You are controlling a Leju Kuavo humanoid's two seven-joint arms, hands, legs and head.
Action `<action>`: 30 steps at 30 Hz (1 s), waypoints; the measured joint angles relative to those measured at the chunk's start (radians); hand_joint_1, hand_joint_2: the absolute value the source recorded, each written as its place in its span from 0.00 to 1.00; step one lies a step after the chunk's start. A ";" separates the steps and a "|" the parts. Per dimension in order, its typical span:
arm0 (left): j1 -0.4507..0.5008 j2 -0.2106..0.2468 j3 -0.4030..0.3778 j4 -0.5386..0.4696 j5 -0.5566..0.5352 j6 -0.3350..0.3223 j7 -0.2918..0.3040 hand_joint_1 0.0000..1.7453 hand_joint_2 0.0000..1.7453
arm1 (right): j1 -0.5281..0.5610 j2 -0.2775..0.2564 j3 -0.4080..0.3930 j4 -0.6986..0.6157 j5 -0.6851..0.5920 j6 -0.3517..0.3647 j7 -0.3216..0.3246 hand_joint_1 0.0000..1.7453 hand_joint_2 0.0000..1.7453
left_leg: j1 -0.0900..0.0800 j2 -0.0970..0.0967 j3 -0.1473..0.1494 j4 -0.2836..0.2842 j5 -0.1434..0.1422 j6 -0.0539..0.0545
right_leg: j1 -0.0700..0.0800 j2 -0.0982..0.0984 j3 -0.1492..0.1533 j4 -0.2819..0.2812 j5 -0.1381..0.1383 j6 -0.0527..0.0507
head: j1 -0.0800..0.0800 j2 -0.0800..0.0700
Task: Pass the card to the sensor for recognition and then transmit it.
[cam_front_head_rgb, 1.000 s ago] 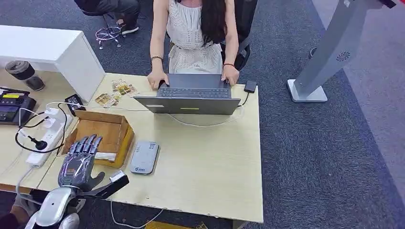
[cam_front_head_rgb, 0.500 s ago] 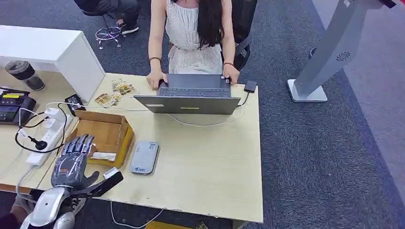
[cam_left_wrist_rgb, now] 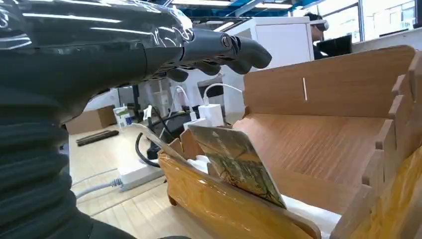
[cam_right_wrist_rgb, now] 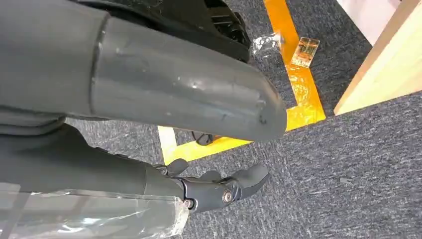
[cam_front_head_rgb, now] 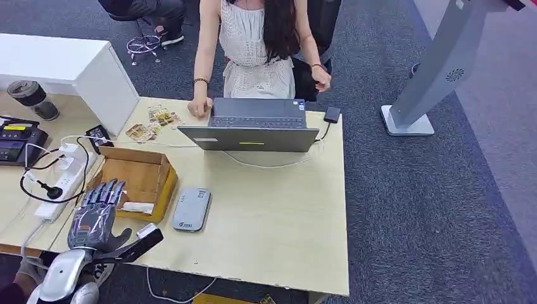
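- Wooden box (cam_front_head_rgb: 144, 174), open-topped, stands on the pale table (cam_front_head_rgb: 278, 215); all places below are given relative to this box.
- Card (cam_left_wrist_rgb: 238, 165): leaning tilted inside the box against its near wall, with a white slip (cam_front_head_rgb: 138, 206) at that wall too.
- Left hand (cam_front_head_rgb: 95, 212): hovers flat over the near left corner of the box, fingers (cam_left_wrist_rgb: 219, 49) stretched out and apart, grasping nothing; in the left wrist view they pass above the card without touching it.
- Right hand (cam_right_wrist_rgb: 219, 191): hangs low beside the table over the grey carpet, fingers open and extended, nothing in it.
- Step in hand, as judged: the reach for the card; pick-up not yet made.
- Next move calls for: fingers lowered inside the near wall, a pinch on the card's upper edge, a lift straight up, then a carry to the grey sensor (cam_front_head_rgb: 190, 209) lying just right of the box.
- Edges to mind: the notched wooden walls on each side of the card, and the table's front edge close behind the hand.
- Open room: bare tabletop right of the sensor. A power strip (cam_front_head_rgb: 60, 187) with cables crowds the left side; a laptop (cam_front_head_rgb: 253, 126) and a seated person (cam_front_head_rgb: 259, 44) occupy the far side.
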 joint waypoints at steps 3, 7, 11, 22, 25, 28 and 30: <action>0.000 0.000 0.000 0.000 -0.002 -0.003 0.000 1.00 1.00 | 0.000 0.000 -0.001 0.000 0.002 0.000 0.000 0.00 0.00 | 0.000 0.000 0.000 0.000 0.000 0.000 | 0.000 0.000 0.000 0.000 0.000 0.000 | 0.000 0.000; 0.003 0.000 0.000 0.000 0.006 -0.016 -0.022 1.00 1.00 | 0.000 0.000 -0.002 0.000 0.006 0.001 0.000 0.00 0.00 | 0.000 0.000 0.000 0.000 0.000 0.000 | 0.000 0.000 0.000 0.000 0.000 0.000 | 0.000 0.000; 0.003 0.000 0.000 0.000 0.019 -0.009 -0.039 1.00 1.00 | 0.000 0.000 -0.003 0.000 0.019 0.002 -0.001 0.00 0.00 | 0.000 0.000 0.000 0.000 0.000 0.000 | 0.000 0.000 0.000 0.000 0.000 0.000 | 0.000 0.000; 0.001 0.000 0.000 0.001 0.023 -0.005 -0.042 1.00 1.00 | 0.000 0.000 -0.014 0.000 0.019 0.003 -0.002 0.00 0.00 | 0.000 0.000 0.000 0.000 0.000 0.000 | 0.000 0.000 0.000 0.000 0.000 0.000 | 0.000 0.000; 0.001 0.000 0.000 0.001 0.023 -0.005 -0.042 1.00 1.00 | 0.000 0.000 -0.014 0.000 0.019 0.003 -0.002 0.00 0.00 | 0.000 0.000 0.000 0.000 0.000 0.000 | 0.000 0.000 0.000 0.000 0.000 0.000 | 0.000 0.000; 0.001 0.000 0.000 0.001 0.023 -0.005 -0.042 1.00 1.00 | 0.000 0.000 -0.014 0.000 0.019 0.003 -0.002 0.00 0.00 | 0.000 0.000 0.000 0.000 0.000 0.000 | 0.000 0.000 0.000 0.000 0.000 0.000 | 0.000 0.000; 0.002 0.000 0.000 0.001 0.023 -0.005 -0.042 1.00 1.00 | 0.000 0.000 -0.014 0.000 0.019 0.003 -0.002 0.00 0.00 | 0.000 0.000 0.000 0.000 0.000 0.000 | 0.000 0.000 0.000 0.000 0.000 0.000 | 0.000 0.000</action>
